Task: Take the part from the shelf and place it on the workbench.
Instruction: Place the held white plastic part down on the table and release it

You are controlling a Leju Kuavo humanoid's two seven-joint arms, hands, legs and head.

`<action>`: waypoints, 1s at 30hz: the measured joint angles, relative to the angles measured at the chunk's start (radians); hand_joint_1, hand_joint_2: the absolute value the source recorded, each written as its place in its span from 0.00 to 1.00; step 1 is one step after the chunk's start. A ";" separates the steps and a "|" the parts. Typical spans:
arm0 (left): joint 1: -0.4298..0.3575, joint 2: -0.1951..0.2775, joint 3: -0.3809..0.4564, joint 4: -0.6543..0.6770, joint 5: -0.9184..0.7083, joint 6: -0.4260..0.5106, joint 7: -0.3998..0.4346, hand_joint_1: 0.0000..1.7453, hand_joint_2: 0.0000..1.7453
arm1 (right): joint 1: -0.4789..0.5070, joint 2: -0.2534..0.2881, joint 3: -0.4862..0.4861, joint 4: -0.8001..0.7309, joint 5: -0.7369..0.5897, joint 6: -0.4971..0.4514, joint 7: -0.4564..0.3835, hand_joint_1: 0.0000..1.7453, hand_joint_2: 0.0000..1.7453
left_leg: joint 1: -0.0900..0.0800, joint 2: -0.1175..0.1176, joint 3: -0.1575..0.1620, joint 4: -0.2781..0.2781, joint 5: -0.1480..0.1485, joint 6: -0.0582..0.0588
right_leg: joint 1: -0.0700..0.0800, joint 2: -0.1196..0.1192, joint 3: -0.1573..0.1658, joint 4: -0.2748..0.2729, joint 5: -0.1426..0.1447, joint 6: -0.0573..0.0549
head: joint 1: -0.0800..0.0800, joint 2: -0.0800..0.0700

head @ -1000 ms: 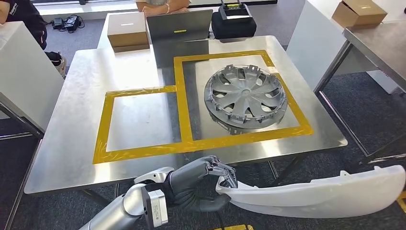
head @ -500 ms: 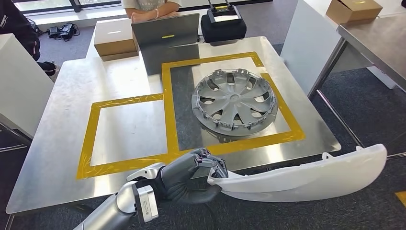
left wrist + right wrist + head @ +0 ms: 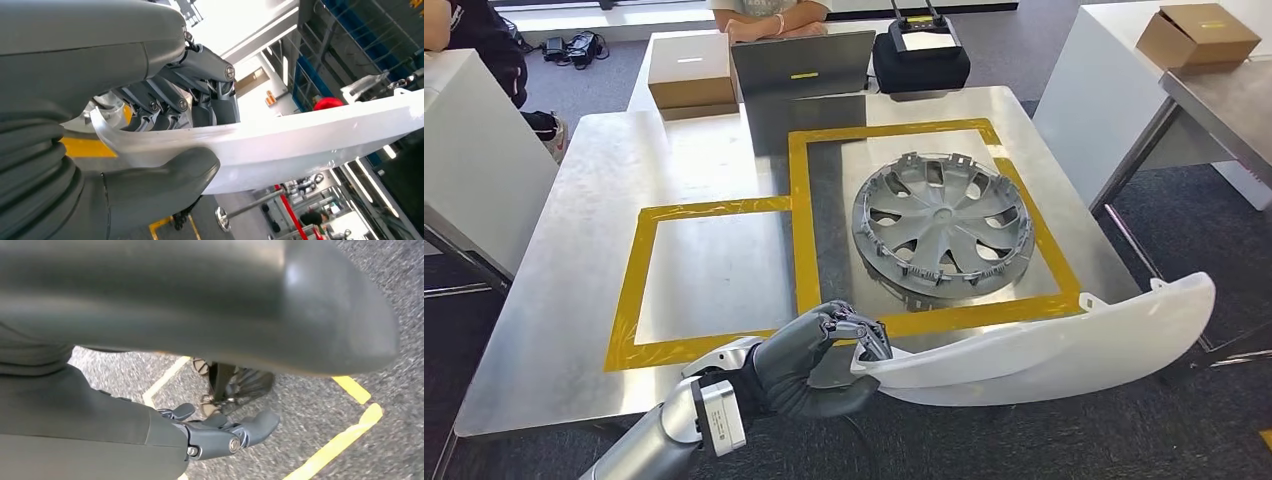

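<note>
A: From the head, what does the left hand [image 3: 824,352] have?

B: Its fingers are closed over one end of the long curved white plastic part [image 3: 1044,345], thumb beneath. The part stretches right from the grip, in the air over the near edge of the bare steel workbench [image 3: 564,230] and out past its near right corner.

A: And the wrist camera?

B: It adds the grip itself: dark fingers [image 3: 200,102] curl over the part's rim and the thick grey thumb [image 3: 165,172] presses its underside, with yellow tape showing behind. The head view alone shows the far side: a grey spoked wheel cover [image 3: 942,222] lying inside the larger yellow-taped square [image 3: 799,210], well apart from the part.

A: The right hand [image 3: 225,432]?

B: Its wrist view shows it hanging above speckled grey floor with yellow lines, fingers loosely spread, holding nothing.

A: Against half a second ago?

B: The whole picture has shifted, so the camera moved. Within it the part has come closer to the bench edge, and the hand keeps its grip
</note>
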 joint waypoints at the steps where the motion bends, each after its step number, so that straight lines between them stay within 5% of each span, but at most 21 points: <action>1: 0.001 0.000 0.003 -0.002 -0.002 0.000 0.001 1.00 1.00 | 0.000 0.000 0.002 0.000 0.002 0.000 0.000 0.00 0.00 | 0.000 -0.008 -0.001 0.005 -0.004 -0.006 | -0.003 0.014 0.030 -0.068 0.028 0.001 | 0.001 0.000; 4: 0.003 -0.001 0.012 -0.003 -0.010 0.002 0.005 1.00 1.00 | -0.001 -0.001 0.009 0.000 0.007 0.000 0.007 0.00 0.00 | -0.002 -0.030 -0.007 0.011 -0.008 -0.028 | -0.002 0.037 0.069 -0.155 0.047 -0.015 | 0.003 0.000; 7: 0.006 -0.001 0.025 -0.005 -0.023 0.012 0.006 1.00 1.00 | -0.003 0.000 0.014 0.000 0.009 -0.001 0.014 0.00 0.00 | 0.002 -0.021 -0.013 0.019 -0.015 -0.047 | -0.003 0.016 0.075 -0.162 0.050 -0.041 | 0.000 0.000; 11: 0.009 -0.001 0.038 -0.001 -0.046 0.028 0.005 1.00 1.00 | 0.000 0.001 0.017 0.000 0.011 -0.001 0.014 0.00 0.00 | 0.002 0.038 -0.113 0.230 -0.123 -0.061 | -0.002 -0.012 0.080 -0.167 0.049 -0.059 | -0.010 0.000; 13: 0.014 -0.002 0.044 0.005 -0.067 0.040 0.005 1.00 1.00 | 0.000 0.001 0.017 0.000 0.009 -0.001 0.019 0.00 0.00 | 0.003 0.041 -0.142 0.288 -0.129 -0.064 | -0.001 -0.020 0.081 -0.166 0.047 -0.059 | -0.010 0.000; 16: 0.013 -0.004 0.048 0.015 -0.148 0.093 0.005 1.00 1.00 | -0.002 0.002 0.016 0.000 -0.005 -0.001 0.034 0.00 0.00 | 0.004 0.049 -0.059 0.124 -0.038 -0.059 | -0.001 -0.024 0.087 -0.163 0.042 -0.051 | -0.012 0.000; 18: 0.003 -0.008 0.050 0.030 -0.231 0.149 0.006 1.00 1.00 | -0.002 0.003 0.016 0.000 -0.009 -0.001 0.035 0.00 0.00 | 0.003 0.052 -0.013 0.029 -0.009 -0.047 | 0.003 -0.024 0.087 -0.159 0.038 -0.040 | -0.012 0.000; 22: -0.024 -0.025 0.049 0.101 -0.404 0.260 0.020 1.00 1.00 | -0.003 0.002 0.016 0.000 -0.007 -0.001 0.036 0.00 0.00 | 0.002 0.047 -0.009 0.013 -0.006 -0.034 | 0.008 -0.024 0.089 -0.164 0.041 -0.052 | -0.009 0.000; 30: -0.108 -0.069 0.041 0.317 -0.636 0.466 0.046 1.00 1.00 | -0.006 0.004 0.016 0.000 -0.005 0.001 0.036 0.00 0.00 | -0.002 0.046 -0.009 0.014 -0.006 -0.020 | 0.006 -0.024 0.098 -0.183 0.051 -0.021 | -0.005 0.000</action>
